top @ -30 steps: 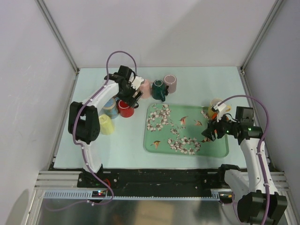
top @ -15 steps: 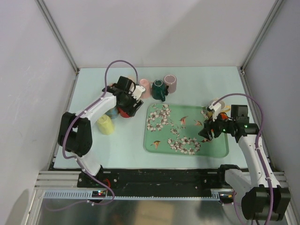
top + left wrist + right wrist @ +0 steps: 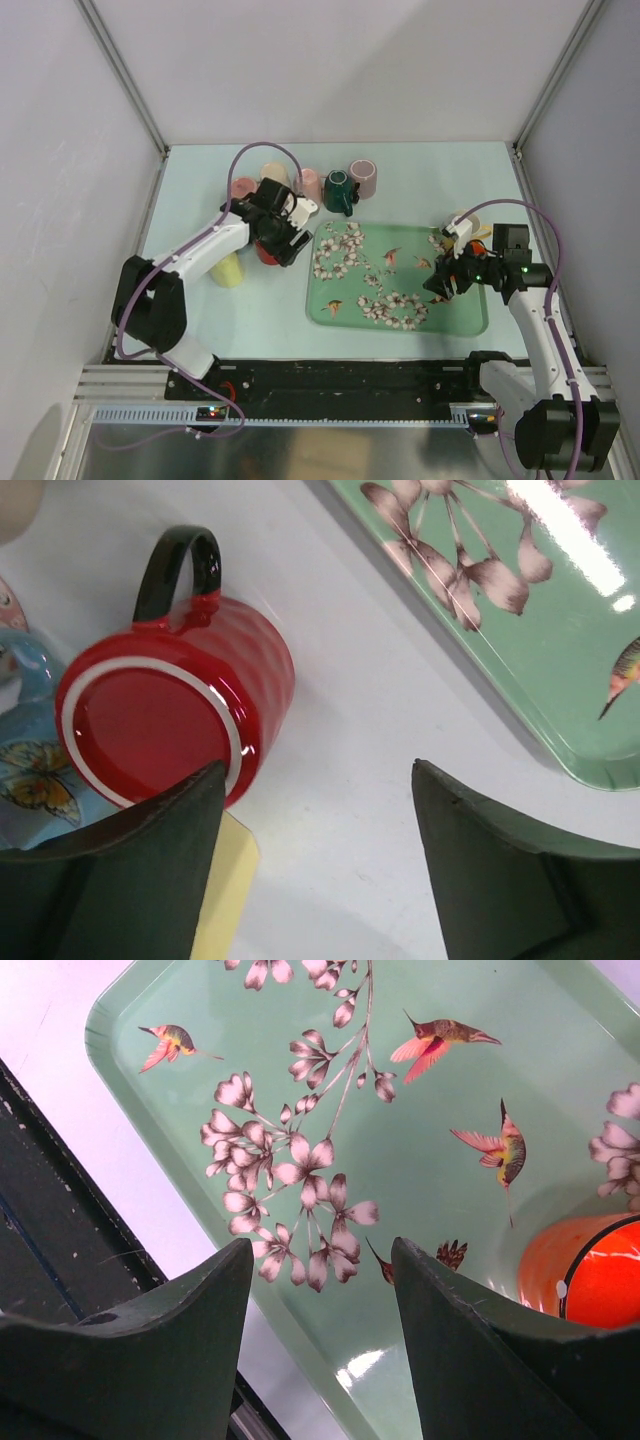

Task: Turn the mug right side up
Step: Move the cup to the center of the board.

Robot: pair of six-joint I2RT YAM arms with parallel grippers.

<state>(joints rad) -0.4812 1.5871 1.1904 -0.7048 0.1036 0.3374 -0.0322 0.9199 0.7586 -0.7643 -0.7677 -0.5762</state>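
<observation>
- The red mug (image 3: 175,715) sits on the table (image 3: 350,750) just left of the flowered tray (image 3: 520,650). Its flat base faces the left wrist camera, so it appears to stand on its rim, with the black handle (image 3: 175,570) pointing away from the arm.
- Your left gripper (image 3: 318,780) hangs just above and beside the mug. Its fingers (image 3: 150,860) are spread wide and hold nothing. One finger overlaps the mug's near edge in the wrist view, and the other sits over bare table towards the tray.
- Centre the jaws first. Slide left until the mug's body lies between both pads, not under one of them.
- Grip across the round wall, square to it and away from the handle, so the handle cannot foul a finger as you rotate.
- Mind the neighbours. A blue butterfly mug (image 3: 25,770) touches or nearly touches the red one on its far-left side, and a yellow mug (image 3: 225,880) lies just under your near finger. Come down straight so neither gets nudged.
- The glaze looks slick, so close firmly before lifting, then raise the mug well off the table before rolling the wrist.
- Set it down on the open patch between the mugs and the tray, and release only once the base is flat.
- Your right gripper (image 3: 320,1250) is parted and empty over the tray, beside an orange object (image 3: 590,1270). It is well apart from this job, so leave it parked.
</observation>
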